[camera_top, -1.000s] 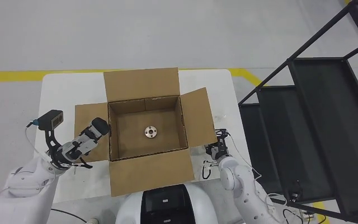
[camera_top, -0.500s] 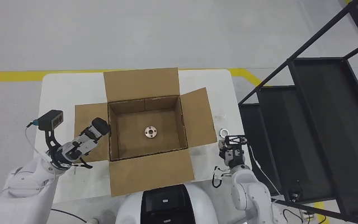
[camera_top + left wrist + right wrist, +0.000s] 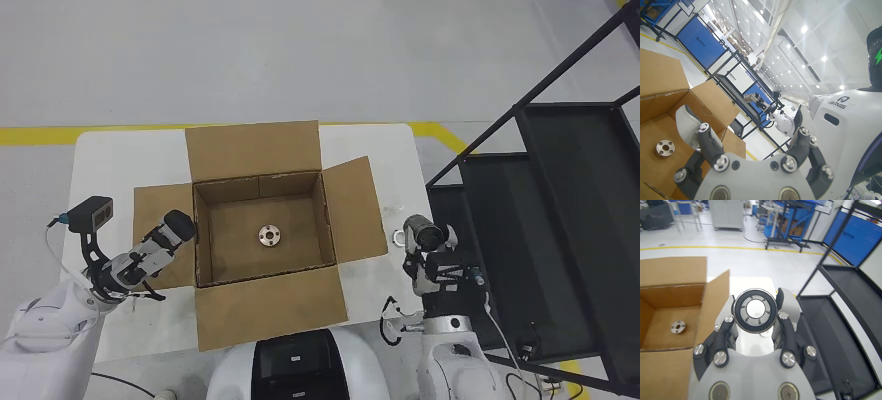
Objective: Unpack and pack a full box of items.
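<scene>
Right claw clamps metal cylinder; right wrist view shows its ring face.

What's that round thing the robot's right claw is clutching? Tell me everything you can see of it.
It is a thick metal cylinder, seen end-on: a black outer band with a thin metal rim, a silvery inner band with small slots, and an open centre hole. The right gripper pinches its edges between both fingers, over the edge of the white table, beside the cardboard box.
</scene>
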You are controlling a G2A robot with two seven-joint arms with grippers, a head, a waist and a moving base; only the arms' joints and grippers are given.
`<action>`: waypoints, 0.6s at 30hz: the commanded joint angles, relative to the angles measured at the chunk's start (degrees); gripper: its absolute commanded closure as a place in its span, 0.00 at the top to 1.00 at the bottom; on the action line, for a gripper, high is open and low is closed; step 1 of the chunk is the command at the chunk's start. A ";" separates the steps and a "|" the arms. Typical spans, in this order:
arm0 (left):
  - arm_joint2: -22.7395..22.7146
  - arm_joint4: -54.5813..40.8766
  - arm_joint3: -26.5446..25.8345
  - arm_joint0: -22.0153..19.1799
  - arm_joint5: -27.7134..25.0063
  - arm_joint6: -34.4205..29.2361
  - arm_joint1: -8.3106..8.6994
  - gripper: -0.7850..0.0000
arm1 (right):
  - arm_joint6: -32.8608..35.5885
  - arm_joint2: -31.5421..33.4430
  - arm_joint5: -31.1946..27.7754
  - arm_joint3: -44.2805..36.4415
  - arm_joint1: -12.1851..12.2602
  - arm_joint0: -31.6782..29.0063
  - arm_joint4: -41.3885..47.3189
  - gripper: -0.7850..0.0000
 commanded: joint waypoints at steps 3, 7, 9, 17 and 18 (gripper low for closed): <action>0.00 0.00 0.00 0.00 0.00 0.00 0.00 1.00 | 6.10 -6.54 -6.83 0.04 -0.06 6.77 -6.82 0.00; 0.00 0.00 0.00 0.00 0.00 0.00 0.00 1.00 | 17.40 -15.07 -10.35 2.31 -0.91 16.10 -13.00 0.00; 0.00 0.00 0.00 0.00 0.00 0.00 0.00 1.00 | 23.68 -18.50 -12.50 5.25 -1.56 21.55 -13.33 0.00; 0.00 0.00 0.00 0.00 0.00 0.00 0.00 1.00 | 37.21 -26.63 -10.83 18.16 -4.82 37.98 -10.27 0.00; 0.00 0.00 0.00 0.00 0.00 0.00 0.00 1.00 | 37.58 -26.67 -10.36 19.67 -5.13 39.14 -8.63 0.00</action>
